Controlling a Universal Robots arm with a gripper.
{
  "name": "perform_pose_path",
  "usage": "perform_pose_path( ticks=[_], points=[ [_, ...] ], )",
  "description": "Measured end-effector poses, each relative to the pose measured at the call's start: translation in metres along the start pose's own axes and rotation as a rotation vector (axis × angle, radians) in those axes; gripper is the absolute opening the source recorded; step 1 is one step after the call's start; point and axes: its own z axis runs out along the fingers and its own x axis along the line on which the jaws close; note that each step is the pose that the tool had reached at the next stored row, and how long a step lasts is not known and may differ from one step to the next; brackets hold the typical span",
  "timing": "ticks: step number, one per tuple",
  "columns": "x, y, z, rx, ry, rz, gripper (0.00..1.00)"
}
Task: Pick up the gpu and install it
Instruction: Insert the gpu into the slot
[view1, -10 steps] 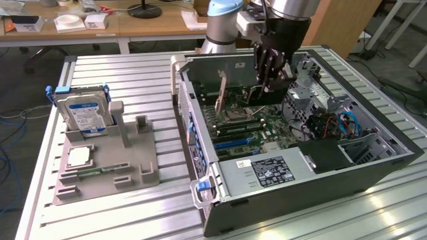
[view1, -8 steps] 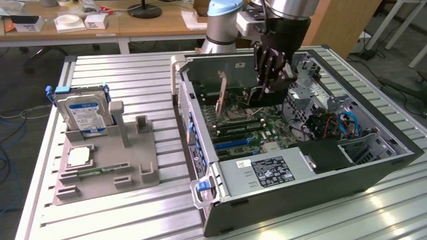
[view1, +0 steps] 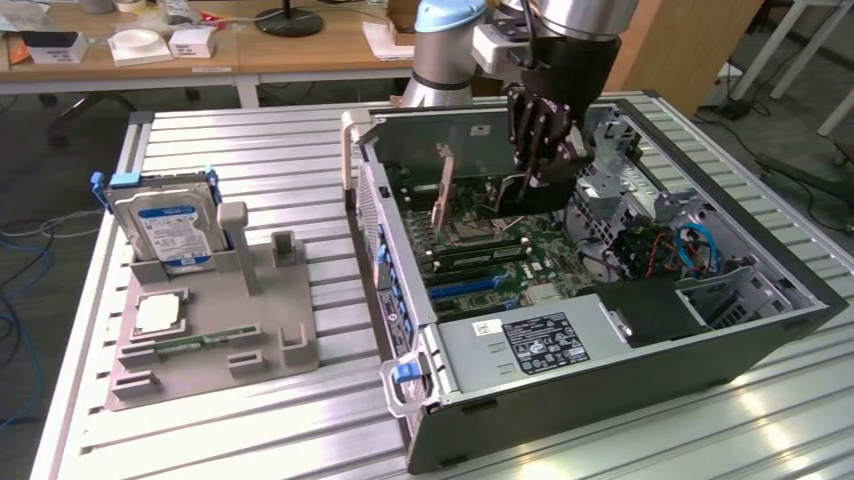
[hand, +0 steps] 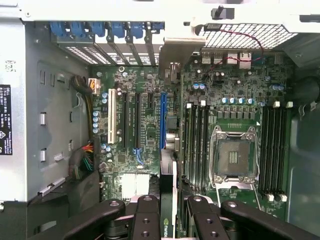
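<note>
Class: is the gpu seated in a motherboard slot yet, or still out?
Out. The gripper holds the gpu edge-on above the motherboard; the blue slot stands empty.

A silver and pale-blue arm (view1: 447, 30) carries a black tool (view1: 545, 150) with screw-studded linked fingers (hand: 145, 220).

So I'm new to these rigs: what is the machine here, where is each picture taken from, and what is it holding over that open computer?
The machine is a single robot arm ending in a black gripper. One picture comes from a camera standing off the arm and looks down on a metal table; the other comes from a camera on the arm's wrist, looking straight down into the open computer case. The gripper is shut on the gpu, a thin card held on edge above the green motherboard. At the exterior view's left, a grey holder carries a hard drive standing upright and a square CPU chip lying flat.
</note>
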Motion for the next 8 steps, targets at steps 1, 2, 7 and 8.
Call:
perform_pose_path(
  ticks=[1,2,7,8],
  points=[
    [0.0,0.0,0.0,0.0,0.0,0.0,0.26],
    [0.0,0.0,0.0,0.0,0.0005,0.0,0.26],
    [-0.0001,0.0,0.0,0.0001,0.0152,0.0,0.26],
    [-0.0001,0.0,0.0,0.0001,0.0237,0.0,0.26]
  ],
)
